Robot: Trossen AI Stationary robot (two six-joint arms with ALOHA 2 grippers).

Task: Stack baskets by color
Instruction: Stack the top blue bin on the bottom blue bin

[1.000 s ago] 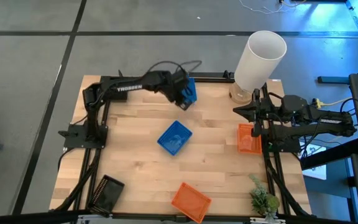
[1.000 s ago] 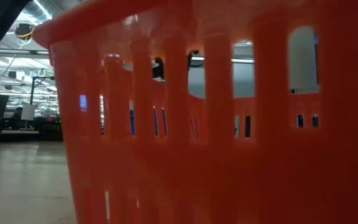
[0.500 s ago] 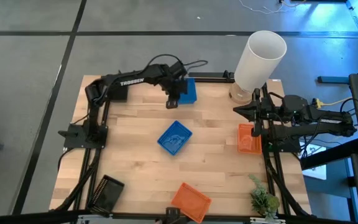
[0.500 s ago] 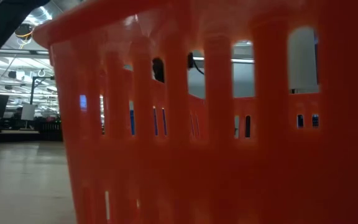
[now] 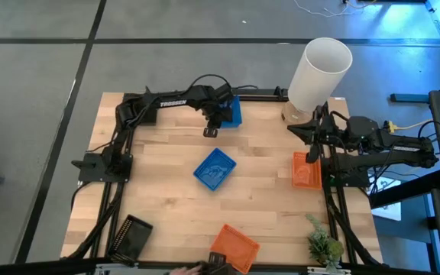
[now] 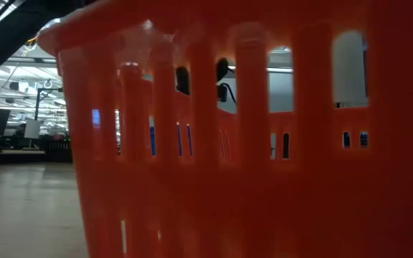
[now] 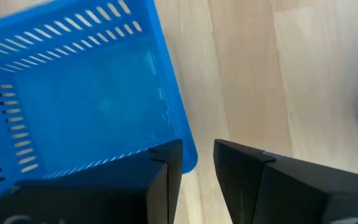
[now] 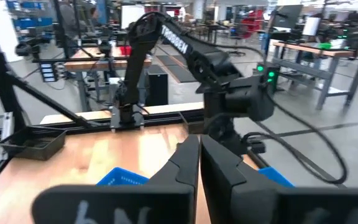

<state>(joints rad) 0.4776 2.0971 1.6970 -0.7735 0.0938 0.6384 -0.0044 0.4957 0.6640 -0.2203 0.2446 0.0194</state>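
Note:
My left gripper point(image 5: 221, 116) is at the table's far middle, part open near a blue basket point(image 5: 234, 111); in the left wrist view this basket point(image 7: 86, 93) shows its perforated walls and floor. A second blue basket point(image 5: 215, 169) lies at the table's middle. One orange basket point(image 5: 305, 169) lies at the right, and another point(image 5: 234, 248) at the near edge fills the low view point(image 6: 264, 143). A black basket point(image 5: 132, 237) sits near left. My right gripper point(image 8: 199, 155) hovers shut at the right point(image 5: 296, 131), holding nothing. My left gripper is near a corner of the blue basket, not holding it. One finger point(image 7: 166, 165) is over the basket and the other point(image 7: 241, 168) outside it. The fingers come steeply from above. Whether the basket's bottom is on the table, I cannot tell.
A tall white cylinder point(image 5: 319, 72) stands at the far right corner, beside my right arm. A small green plant point(image 5: 323, 244) is at the near right corner. Bare wood lies between the middle blue basket and the left arm's frame.
My left gripper has sunk toward the table at the far middle and rolled about its own axis. The blue basket near it has stayed as it was. The other baskets have stayed where they were.

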